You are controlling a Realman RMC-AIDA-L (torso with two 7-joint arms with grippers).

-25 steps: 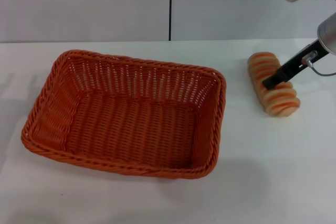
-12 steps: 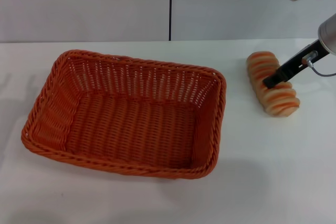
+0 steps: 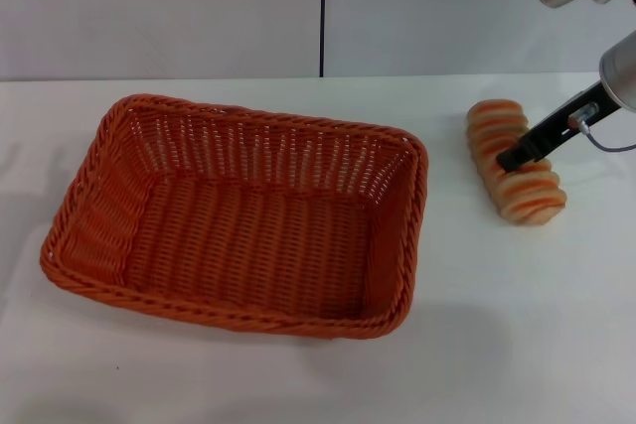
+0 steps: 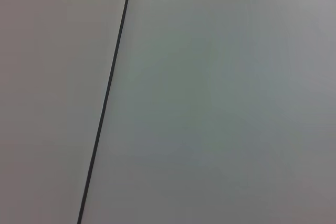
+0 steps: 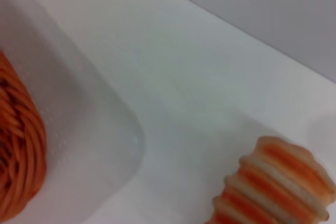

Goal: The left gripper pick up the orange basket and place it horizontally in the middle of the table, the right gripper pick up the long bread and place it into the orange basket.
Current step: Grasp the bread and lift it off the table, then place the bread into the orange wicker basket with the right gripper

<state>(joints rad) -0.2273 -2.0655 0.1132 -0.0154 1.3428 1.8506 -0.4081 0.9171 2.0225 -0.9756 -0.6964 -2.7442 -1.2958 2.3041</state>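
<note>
Since a second ago the long bread point(image 3: 516, 163) has shifted slightly, its near end now a touch lower in the head view, and the right gripper point(image 3: 510, 159) has drawn in a little with it. The gripper's black finger lies across the top of the loaf, touching it; whether the jaws are clamped on it or merely resting cannot be told. The bread lies on the table point(image 3: 517, 325), well to the right of the orange basket point(image 3: 238, 215), which sits empty mid-table. The left gripper is out of sight.
</note>
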